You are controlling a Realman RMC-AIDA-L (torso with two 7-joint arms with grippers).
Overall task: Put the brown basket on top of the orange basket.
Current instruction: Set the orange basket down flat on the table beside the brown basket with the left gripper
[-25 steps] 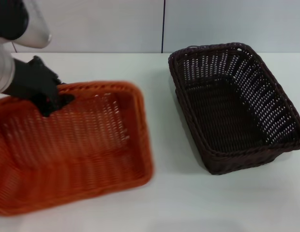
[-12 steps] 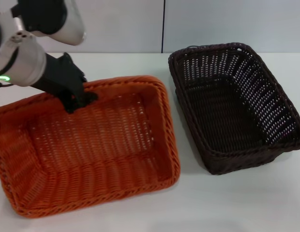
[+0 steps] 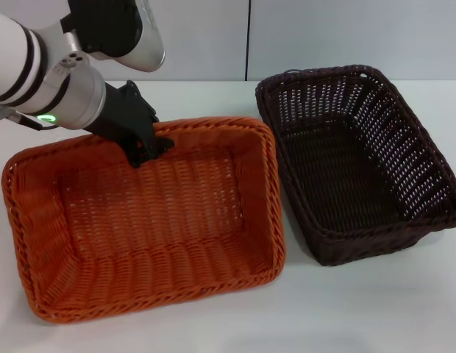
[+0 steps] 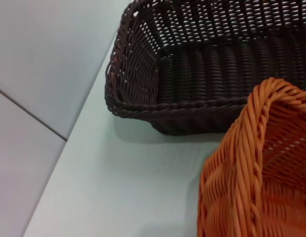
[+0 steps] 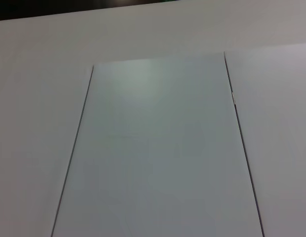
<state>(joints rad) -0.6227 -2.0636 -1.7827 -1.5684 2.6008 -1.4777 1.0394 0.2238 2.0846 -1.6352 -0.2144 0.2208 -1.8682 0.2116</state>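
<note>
While the brown basket (image 3: pixel 358 162) is seen standing empty on the right of the white worktop (image 3: pixel 338 309), the orange basket (image 3: pixel 147 220) is placed just beside it on the left, their near walls close together. The far rim of the orange basket is gripped by the left end effector (image 3: pixel 148 145), which is clenched on the braid. The right end effector is not shown in any view.

Woven wicker baskets (image 3: pixel 213 132), smooth table (image 3: pixel 360 309)
</note>
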